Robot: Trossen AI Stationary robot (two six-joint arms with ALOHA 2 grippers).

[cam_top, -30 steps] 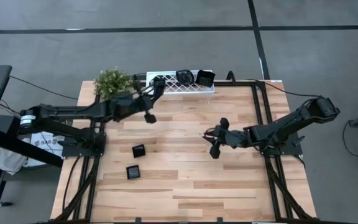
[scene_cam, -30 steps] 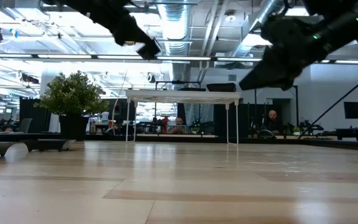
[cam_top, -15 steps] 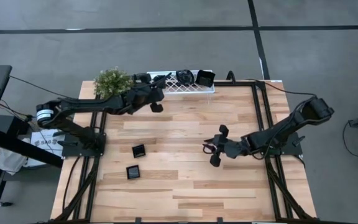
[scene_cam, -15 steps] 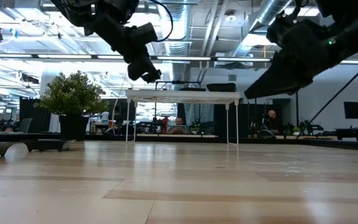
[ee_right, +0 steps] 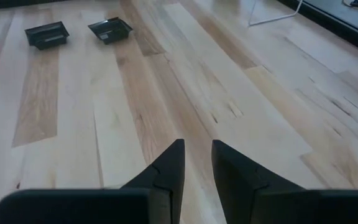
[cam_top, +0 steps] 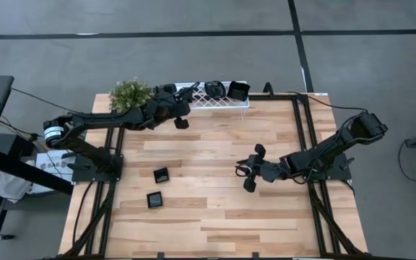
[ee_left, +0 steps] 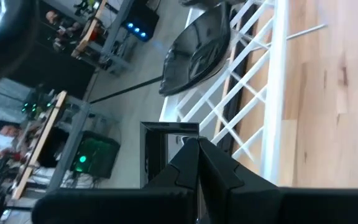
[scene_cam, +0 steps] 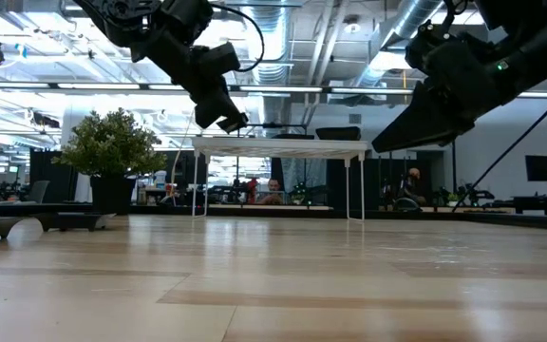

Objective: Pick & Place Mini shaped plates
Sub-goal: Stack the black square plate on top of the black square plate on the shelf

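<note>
My left gripper (cam_top: pixel 185 97) hangs just above the left end of the white lattice rack (cam_top: pixel 226 103) at the table's far edge, shut on a small square black plate (ee_left: pixel 166 134); the low view shows the left gripper (scene_cam: pixel 228 118) above the rack top. A wavy-rimmed plate (cam_top: pixel 213 88) and a square plate (cam_top: pixel 237 91) rest on the rack's lattice. Two more square plates (cam_top: pixel 161 174) (cam_top: pixel 154 199) lie flat on the wood. My right gripper (cam_top: pixel 240 170) hovers open over the table's middle right, holding nothing. My left gripper pinches the square plate by one rim (ee_left: pixel 191 132) between its two shut fingers (ee_left: pixel 213 171), and the rest of the plate sticks out to one side of the tips. The plate is lifted clear, above the rack. The fingers themselves hide the exact contact.
A potted plant (cam_top: pixel 131 94) stands at the far left corner beside the rack. Black frame rails (cam_top: pixel 300 130) run along both table sides. The two loose plates also show in the right wrist view (ee_right: pixel 46 34) (ee_right: pixel 110 29). Bare wood stretches across the middle and the near half.
My left gripper has travelled from just in front of the rack slightly farther toward the far edge, reached the rack's left end and come lower, staying shut on its plate. My right gripper has drifted slightly toward the near edge.
</note>
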